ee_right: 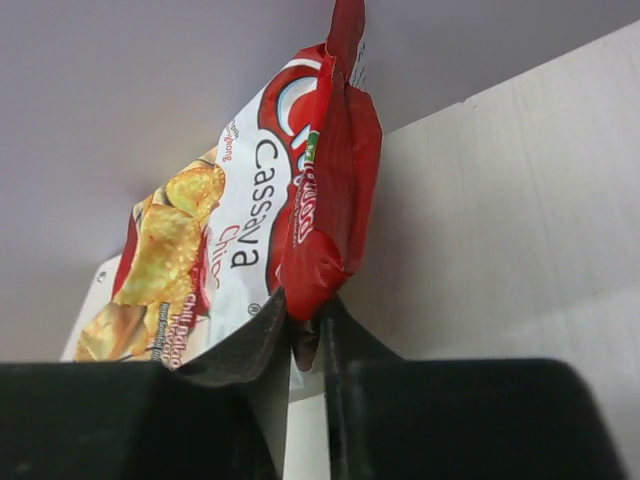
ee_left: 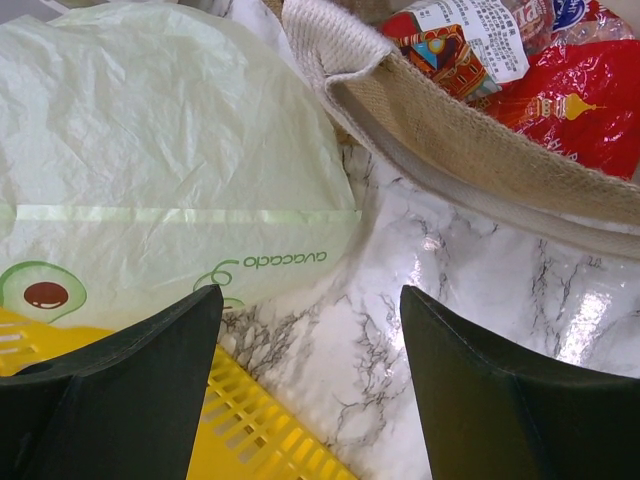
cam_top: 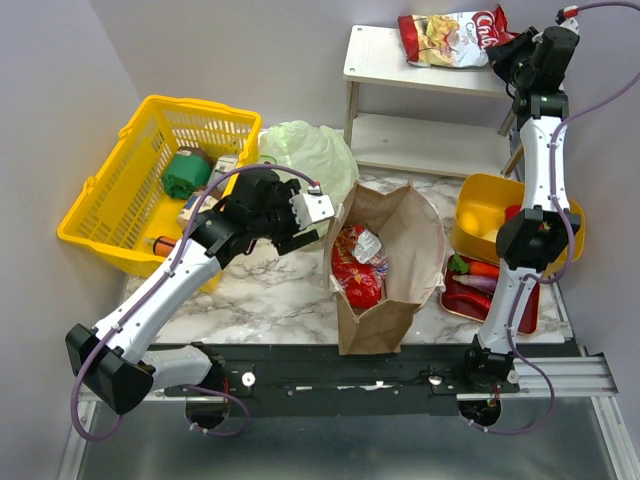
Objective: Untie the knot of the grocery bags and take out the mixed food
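The brown paper bag (cam_top: 400,235) stands open at mid-table with shiny red snack packets (cam_top: 355,272) inside. The pale green plastic bag (cam_top: 312,152) lies crumpled behind it; I cannot make out a knot. My left gripper (cam_top: 312,215) is open and empty, high over the marble between the green bag (ee_left: 150,150) and the paper bag's rim (ee_left: 450,130). My right gripper (cam_top: 508,55) is raised at the white shelf's top, shut on the edge of a red cassava chips packet (ee_right: 250,230) that lies on the shelf top (cam_top: 450,35).
A yellow mesh basket (cam_top: 130,190) with a green can (cam_top: 185,172) and cartons stands at the left. A yellow bowl (cam_top: 480,205) and a red tray (cam_top: 525,305) with carrot, eggplant and chili sit at the right. The white shelf (cam_top: 420,140) stands at the back.
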You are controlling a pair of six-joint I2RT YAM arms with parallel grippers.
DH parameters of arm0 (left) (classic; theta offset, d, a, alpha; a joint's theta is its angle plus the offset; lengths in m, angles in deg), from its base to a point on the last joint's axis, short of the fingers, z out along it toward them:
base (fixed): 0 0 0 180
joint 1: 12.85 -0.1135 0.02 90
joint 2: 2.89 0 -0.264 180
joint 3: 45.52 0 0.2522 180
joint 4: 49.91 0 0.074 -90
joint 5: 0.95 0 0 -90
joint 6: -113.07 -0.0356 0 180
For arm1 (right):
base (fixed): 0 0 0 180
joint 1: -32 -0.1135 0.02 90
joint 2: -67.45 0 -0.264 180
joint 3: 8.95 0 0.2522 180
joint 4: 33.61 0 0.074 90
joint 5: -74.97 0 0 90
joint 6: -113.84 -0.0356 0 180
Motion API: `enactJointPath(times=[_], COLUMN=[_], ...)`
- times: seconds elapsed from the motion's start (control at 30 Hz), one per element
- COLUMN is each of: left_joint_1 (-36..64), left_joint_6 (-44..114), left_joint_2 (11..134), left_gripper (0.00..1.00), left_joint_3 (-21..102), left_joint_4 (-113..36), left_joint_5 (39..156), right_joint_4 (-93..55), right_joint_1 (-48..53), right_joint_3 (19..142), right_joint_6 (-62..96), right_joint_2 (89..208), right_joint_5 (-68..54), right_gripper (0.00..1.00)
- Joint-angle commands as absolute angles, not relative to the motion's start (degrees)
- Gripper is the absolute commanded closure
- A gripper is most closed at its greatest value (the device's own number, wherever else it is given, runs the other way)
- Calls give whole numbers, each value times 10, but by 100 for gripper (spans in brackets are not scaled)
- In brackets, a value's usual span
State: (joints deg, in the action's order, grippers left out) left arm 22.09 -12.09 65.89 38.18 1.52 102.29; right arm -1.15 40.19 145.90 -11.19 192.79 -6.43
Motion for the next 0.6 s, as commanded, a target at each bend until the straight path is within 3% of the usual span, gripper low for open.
enactJointPath(times=[0.0,0.1,0.33,0.57], left_joint_1=[219,219,222,230], left_joint_6=[-118,-115,-94,-76], left_joint_2=[659,659,645,628], left_gripper=[17,17,17,17], left_joint_3=[391,388,365,339], left_joint_4=[13,0,-52,-68], left_joint_5=[1019,1033,1057,1080], right_joint_4=[-32,-29,-9,-11], right_joint_1=[425,451,525,542], right_joint_3=[1455,1411,1271,1220], right_joint_6=[-103,-104,-118,-111], right_joint_2=[1918,1882,1780,1757], right_joint_5=[-70,-52,-16,38], right_gripper=[91,100,99,98])
